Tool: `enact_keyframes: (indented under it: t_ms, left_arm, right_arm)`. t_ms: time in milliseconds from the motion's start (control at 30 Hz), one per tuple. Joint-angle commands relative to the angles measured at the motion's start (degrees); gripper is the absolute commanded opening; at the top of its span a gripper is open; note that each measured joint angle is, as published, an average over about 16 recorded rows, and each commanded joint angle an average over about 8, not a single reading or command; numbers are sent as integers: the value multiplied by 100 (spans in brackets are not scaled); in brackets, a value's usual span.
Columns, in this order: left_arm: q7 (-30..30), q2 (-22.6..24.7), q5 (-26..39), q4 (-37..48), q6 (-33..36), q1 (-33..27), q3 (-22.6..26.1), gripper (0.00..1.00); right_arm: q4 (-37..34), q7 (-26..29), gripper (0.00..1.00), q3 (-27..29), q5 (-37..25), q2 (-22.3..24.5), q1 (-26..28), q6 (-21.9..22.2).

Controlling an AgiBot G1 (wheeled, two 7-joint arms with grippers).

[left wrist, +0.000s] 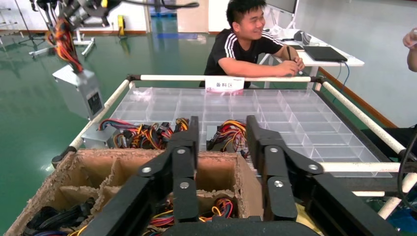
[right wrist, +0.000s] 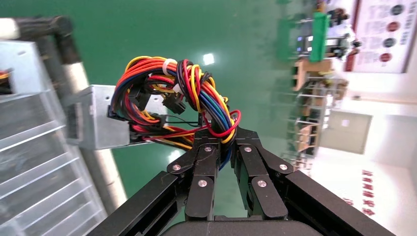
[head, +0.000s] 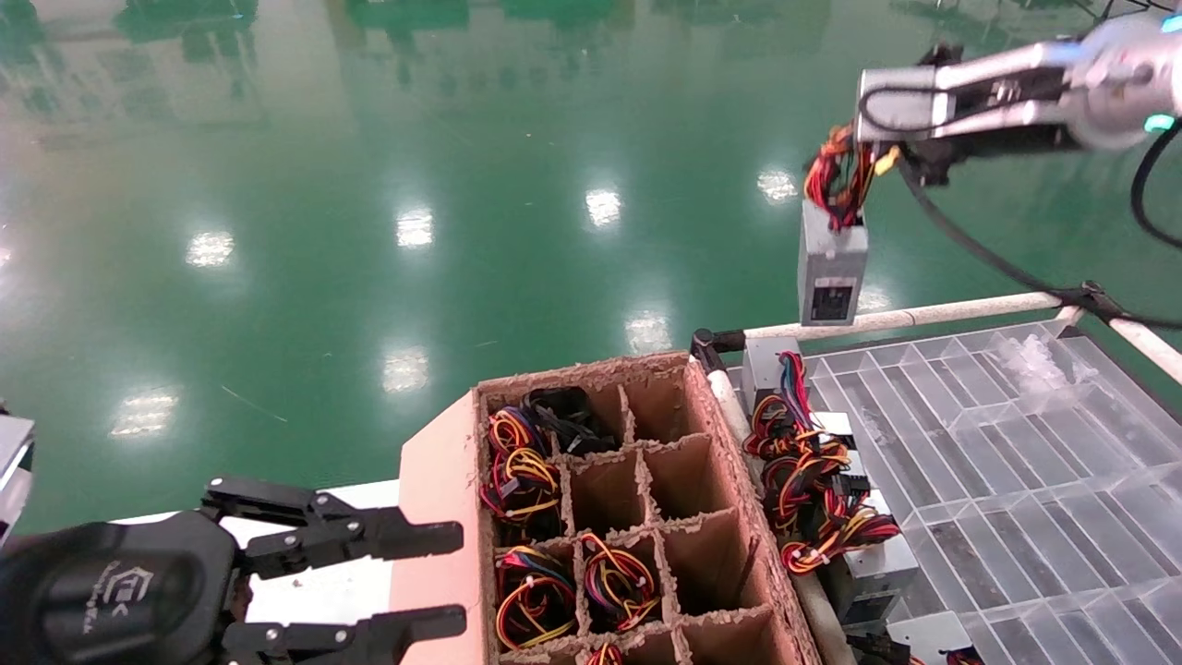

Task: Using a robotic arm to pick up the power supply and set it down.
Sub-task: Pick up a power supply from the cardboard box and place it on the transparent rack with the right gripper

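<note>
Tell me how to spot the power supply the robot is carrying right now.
Find the white-railed table with clear trays. Above its far rail, the right hand pinches a wire bundle, and the power supply dangles beneath. It alone hangs in mid-air; the others lie on the table or stand in the cardboard box.

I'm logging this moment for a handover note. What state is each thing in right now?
Right end effector: raised beyond the tray's far rail, shut on the power supply's wire bundle.
Power supply: hanging by its wires in the air.
Left end effector: open, low beside the cardboard box, holding nothing.
Cardboard divider box: some cells hold wired units, several empty.
Clear tray: wired power supplies lie along the edge next to the box.
</note>
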Motion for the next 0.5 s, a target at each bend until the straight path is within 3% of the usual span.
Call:
enact_keyframes:
  t_ms: [33, 500]
  left_arm:
    - [0, 0, 0, 0, 0, 0, 1, 100]
    - [3, -2, -4, 0, -2, -1, 6, 100]
  right_arm:
    - [-104, -64, 0, -6, 9, 10, -51, 22]
    - [-1132, -690, 0, 4, 169, -390, -212, 395]
